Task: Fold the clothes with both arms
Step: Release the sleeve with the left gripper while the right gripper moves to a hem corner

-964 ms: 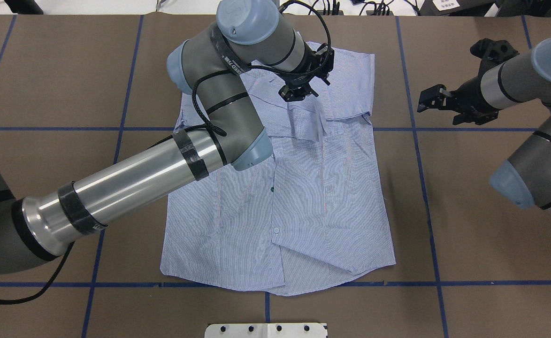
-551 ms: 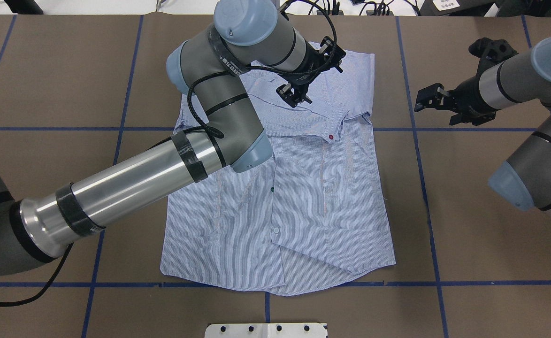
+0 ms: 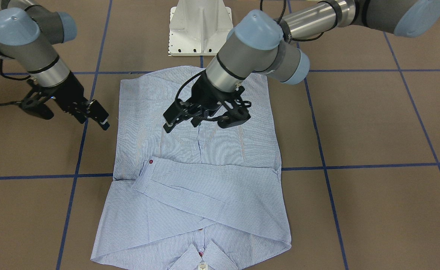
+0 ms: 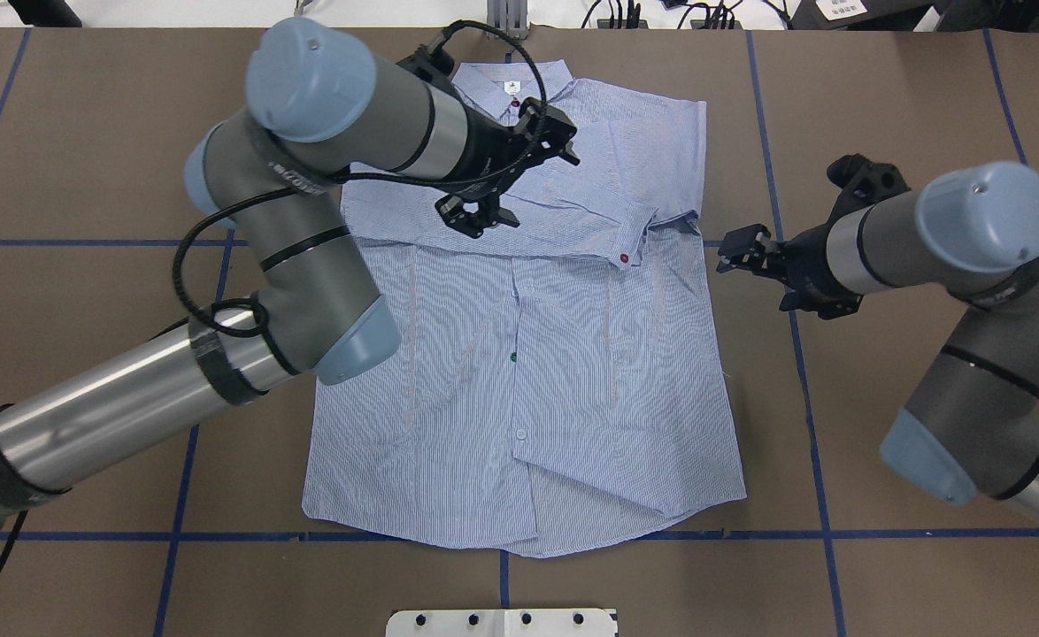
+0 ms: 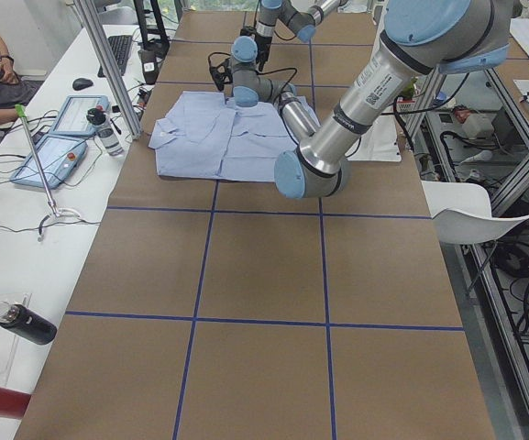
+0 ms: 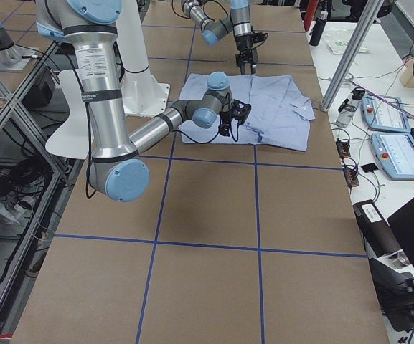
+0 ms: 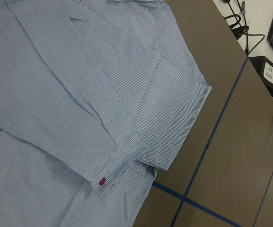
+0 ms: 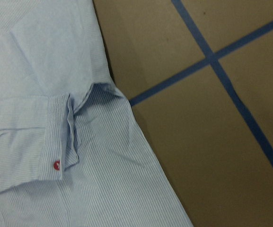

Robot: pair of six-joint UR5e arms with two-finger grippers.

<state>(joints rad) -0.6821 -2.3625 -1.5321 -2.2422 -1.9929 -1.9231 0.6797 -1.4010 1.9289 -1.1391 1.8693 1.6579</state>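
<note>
**Shirt flat on the worktop, both tools open and empty**

The shirt (image 4: 519, 372) is spread front-up on the brown worktop (image 4: 86, 133). Its collar (image 4: 511, 84) is laid at the edge far from the robot and its hem (image 4: 519, 541) at the near edge. A sleeve (image 4: 564, 226) is folded across the chest. Its cuff (image 4: 633, 248) is placed at the shirt's right side, where a red button (image 4: 630, 257) is seen.

The left tool (image 4: 479, 219) is held over the middle of this folded sleeve, on the robot's side of the collar. Its fingers are spread apart and nothing is gripped between them. It appears to be clear of the cloth, though contact cannot be fully ruled out. In the left wrist view only the sleeve, the cuff and the shirt's right edge are shown, with bare worktop and a side desk with a keyboard and cables beyond.

The right tool (image 4: 743, 258) is held over bare worktop just beside the shirt's right edge, level with the cuff and pointed towards it. Its fingers are likewise parted and nothing is held. The cloth is not touched by it. In the right wrist view the cuff, the button and a crossing of blue tape (image 8: 212, 59) are shown, the tape lying just off the shirt's edge.
</note>
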